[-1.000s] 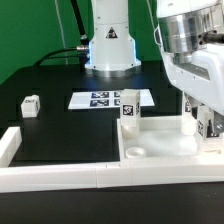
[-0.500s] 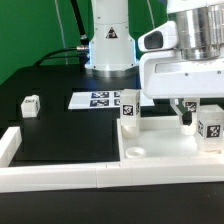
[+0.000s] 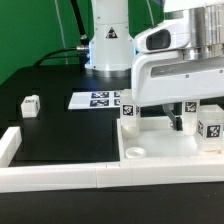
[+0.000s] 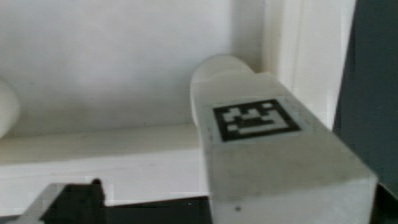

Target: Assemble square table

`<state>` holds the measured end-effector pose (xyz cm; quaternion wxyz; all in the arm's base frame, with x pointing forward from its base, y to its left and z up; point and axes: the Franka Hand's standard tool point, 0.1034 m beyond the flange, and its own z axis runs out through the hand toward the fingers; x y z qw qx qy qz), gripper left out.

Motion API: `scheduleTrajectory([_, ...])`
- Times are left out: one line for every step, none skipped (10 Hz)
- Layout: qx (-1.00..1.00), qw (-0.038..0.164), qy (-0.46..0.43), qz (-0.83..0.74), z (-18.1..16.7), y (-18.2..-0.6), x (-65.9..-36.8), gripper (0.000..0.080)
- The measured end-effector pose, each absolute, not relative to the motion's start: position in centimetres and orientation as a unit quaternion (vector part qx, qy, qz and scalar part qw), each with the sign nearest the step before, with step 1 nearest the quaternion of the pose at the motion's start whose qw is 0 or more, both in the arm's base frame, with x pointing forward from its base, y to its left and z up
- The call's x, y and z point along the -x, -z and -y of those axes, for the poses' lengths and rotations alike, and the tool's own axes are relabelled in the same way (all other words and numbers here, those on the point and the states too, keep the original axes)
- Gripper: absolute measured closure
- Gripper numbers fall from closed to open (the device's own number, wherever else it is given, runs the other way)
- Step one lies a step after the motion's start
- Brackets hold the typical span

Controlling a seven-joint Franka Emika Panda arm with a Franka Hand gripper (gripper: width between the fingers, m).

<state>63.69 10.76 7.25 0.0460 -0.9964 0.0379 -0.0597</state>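
Observation:
The white square tabletop (image 3: 160, 147) lies tray-side up against the front border wall. One tagged leg (image 3: 129, 108) stands upright in its far left corner. A second tagged leg (image 3: 210, 128) stands at its right end, and its tag shows in the wrist view (image 4: 253, 118). My gripper (image 3: 203, 118) hangs over this second leg with the hand turned broadside. One dark finger (image 3: 186, 116) is to the leg's left, and the wrist view shows a gap between this finger (image 4: 75, 203) and the leg. The other finger is hidden behind the leg. A third leg (image 3: 31, 104) lies loose on the black table.
The marker board (image 3: 100, 99) lies behind the tabletop, near the arm's base (image 3: 109, 45). White border bars (image 3: 60, 176) run along the front, with a short upright end (image 3: 8, 145) at the exterior view's left.
The hand has turned about its vertical axis from narrow side to broadside and shifted slightly to the exterior view's left. The leg under it stays where it was.

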Motion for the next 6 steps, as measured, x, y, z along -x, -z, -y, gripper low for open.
scheduleTrajectory([0.996,0.046,0.059,-0.046,-10.74,-7.25,-63.69,0.0380])
scheduleTrajectory([0.995,0.048,0.058,-0.070,-10.77,-7.24,-63.69,0.0380])
scheduleTrajectory([0.990,0.051,0.056,-0.116,-10.81,-7.24,-63.68,0.0514])
scheduleTrajectory([0.985,0.053,0.054,-0.152,-10.78,-7.24,-63.68,0.0511])
scheduleTrajectory([0.983,0.054,0.053,-0.169,-10.76,-7.24,-63.69,0.0511])
scheduleTrajectory([0.970,0.059,0.049,-0.229,-10.85,-7.24,-63.67,0.0511])
